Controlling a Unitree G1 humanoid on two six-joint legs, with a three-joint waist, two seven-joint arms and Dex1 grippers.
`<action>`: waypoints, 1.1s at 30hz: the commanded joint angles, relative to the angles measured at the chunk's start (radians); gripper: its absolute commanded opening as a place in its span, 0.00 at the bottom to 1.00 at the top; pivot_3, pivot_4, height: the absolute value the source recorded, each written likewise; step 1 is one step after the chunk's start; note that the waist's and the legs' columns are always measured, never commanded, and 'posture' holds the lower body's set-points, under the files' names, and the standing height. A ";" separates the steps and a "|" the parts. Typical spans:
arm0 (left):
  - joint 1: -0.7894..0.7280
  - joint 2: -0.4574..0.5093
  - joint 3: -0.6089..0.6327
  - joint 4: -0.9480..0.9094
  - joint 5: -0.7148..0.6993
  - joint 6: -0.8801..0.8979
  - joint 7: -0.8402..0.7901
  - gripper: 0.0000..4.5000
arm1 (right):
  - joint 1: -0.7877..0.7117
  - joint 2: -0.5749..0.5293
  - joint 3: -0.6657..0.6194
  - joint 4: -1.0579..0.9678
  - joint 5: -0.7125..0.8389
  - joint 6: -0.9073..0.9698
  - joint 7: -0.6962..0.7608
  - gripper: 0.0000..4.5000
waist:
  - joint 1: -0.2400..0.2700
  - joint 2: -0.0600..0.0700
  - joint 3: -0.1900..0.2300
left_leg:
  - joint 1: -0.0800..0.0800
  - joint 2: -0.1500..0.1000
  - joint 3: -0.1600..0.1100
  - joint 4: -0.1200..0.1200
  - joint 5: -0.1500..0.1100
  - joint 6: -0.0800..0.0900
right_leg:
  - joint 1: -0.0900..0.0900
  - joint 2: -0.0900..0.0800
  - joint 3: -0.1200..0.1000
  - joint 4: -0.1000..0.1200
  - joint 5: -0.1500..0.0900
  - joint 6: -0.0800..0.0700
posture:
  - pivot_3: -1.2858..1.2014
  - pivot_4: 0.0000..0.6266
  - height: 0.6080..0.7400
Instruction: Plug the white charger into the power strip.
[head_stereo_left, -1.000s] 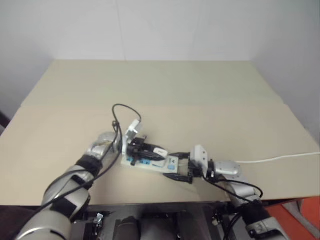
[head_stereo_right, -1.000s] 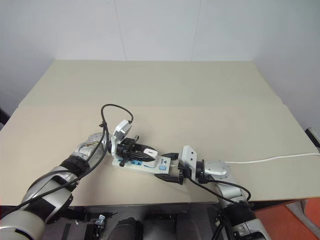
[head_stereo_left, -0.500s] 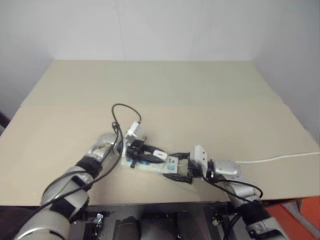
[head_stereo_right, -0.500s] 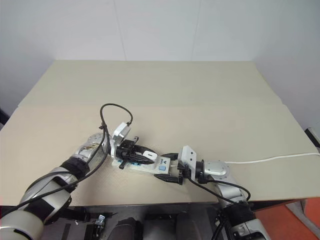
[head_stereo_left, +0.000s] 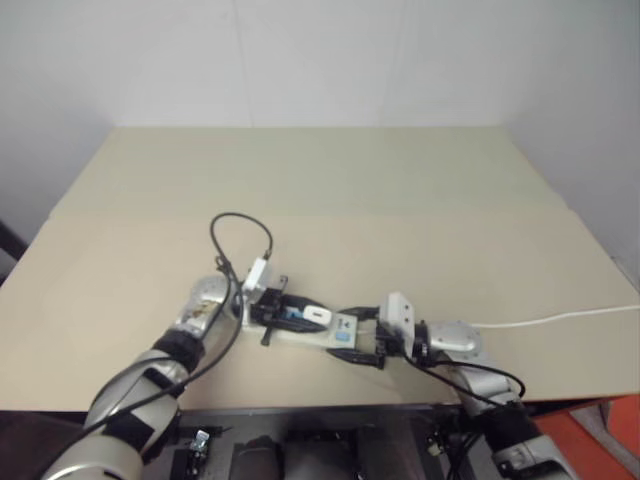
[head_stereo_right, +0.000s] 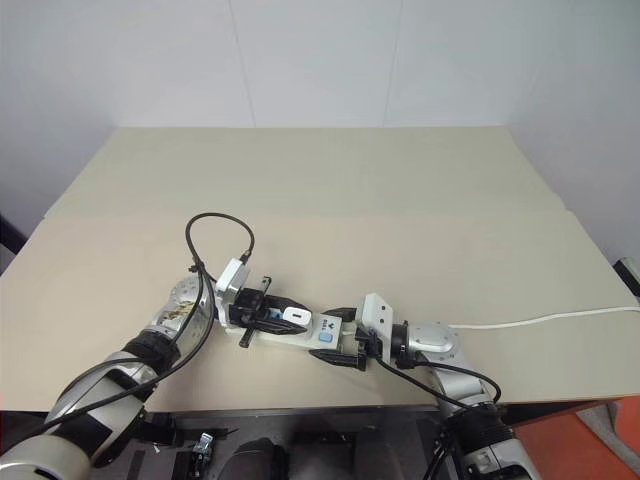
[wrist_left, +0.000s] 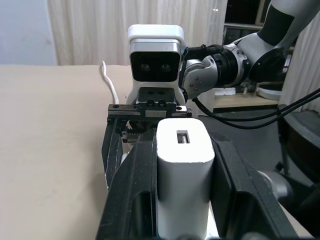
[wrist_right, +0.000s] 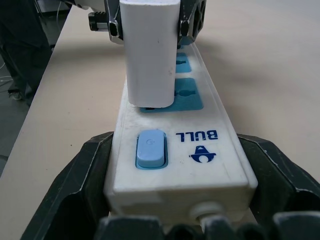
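Note:
The power strip (head_stereo_right: 326, 336) lies near the table's front edge, a long white bar with blue socket faces (wrist_right: 187, 94) and a blue switch (wrist_right: 150, 148). My right gripper (head_stereo_right: 340, 341) clamps its switch end, one black finger (wrist_right: 82, 182) on each side. The white charger (wrist_right: 150, 50) stands upright on the socket nearest the switch, its base against the blue face. Its prongs are hidden. My left gripper (head_stereo_right: 278, 310) is shut on the charger (wrist_left: 184, 165), with a black finger (wrist_left: 134, 190) pressed to each of its sides.
The strip's thin white cord (head_stereo_right: 545, 320) runs right along the table to its right edge. A black cable loop (head_stereo_right: 220, 240) arches over my left wrist. The tan tabletop (head_stereo_right: 330, 190) stretches wide behind the strip, and the front edge is close below it.
My left wrist has rolled and sunk a little, bringing the charger from a tilt above the strip down onto the socket. The right gripper and the strip have stayed put.

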 joint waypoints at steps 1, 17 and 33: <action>0.072 0.047 -0.028 0.095 0.067 0.021 -0.002 0.23 | 0.013 -0.012 0.003 -0.007 0.003 -0.018 0.021 0.76 | -0.002 0.002 -0.004 | 0.000 0.000 0.000 0.000 0.000 0.000 | 0.000 0.000 0.000 0.000 -0.001 0.001 | 0.52 0.24 1.00; 0.058 0.041 -0.019 0.197 0.137 -0.005 -0.002 0.23 | 0.012 -0.018 0.011 -0.007 0.008 -0.007 0.018 0.76 | -0.002 0.004 -0.009 | 0.016 0.000 0.001 -0.003 -0.002 0.003 | 0.015 0.000 0.000 -0.001 -0.007 0.003 | 0.52 0.24 1.00; 0.077 0.060 0.008 0.120 0.097 0.004 -0.002 1.00 | 0.000 -0.017 0.020 0.005 0.016 0.000 0.030 0.76 | 0.003 0.006 -0.010 | 0.016 0.000 0.001 -0.005 -0.002 0.003 | 0.015 -0.001 0.000 -0.002 -0.009 0.003 | 0.52 0.24 1.00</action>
